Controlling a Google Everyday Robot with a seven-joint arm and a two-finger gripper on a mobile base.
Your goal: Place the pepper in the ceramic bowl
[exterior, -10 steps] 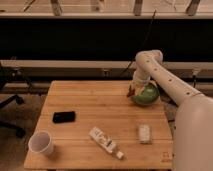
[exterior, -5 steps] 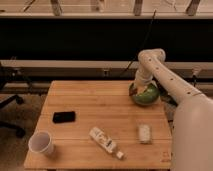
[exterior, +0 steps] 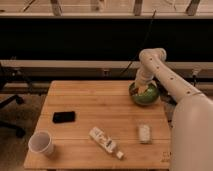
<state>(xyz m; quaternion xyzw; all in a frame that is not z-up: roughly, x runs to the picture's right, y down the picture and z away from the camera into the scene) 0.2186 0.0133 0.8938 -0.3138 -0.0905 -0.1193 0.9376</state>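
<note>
The green ceramic bowl stands near the right edge of the wooden table. My gripper reaches down from the white arm into the left part of the bowl, at its rim. The pepper shows only in part; the rest is hidden by the gripper or the bowl's wall.
A white paper cup stands at the front left corner. A black phone lies left of centre. A white tube-like packet and a small white object lie near the front. An office chair stands left of the table.
The gripper has shifted a little to the right, from the bowl's left edge to over the bowl. Nothing else on the table has moved.
</note>
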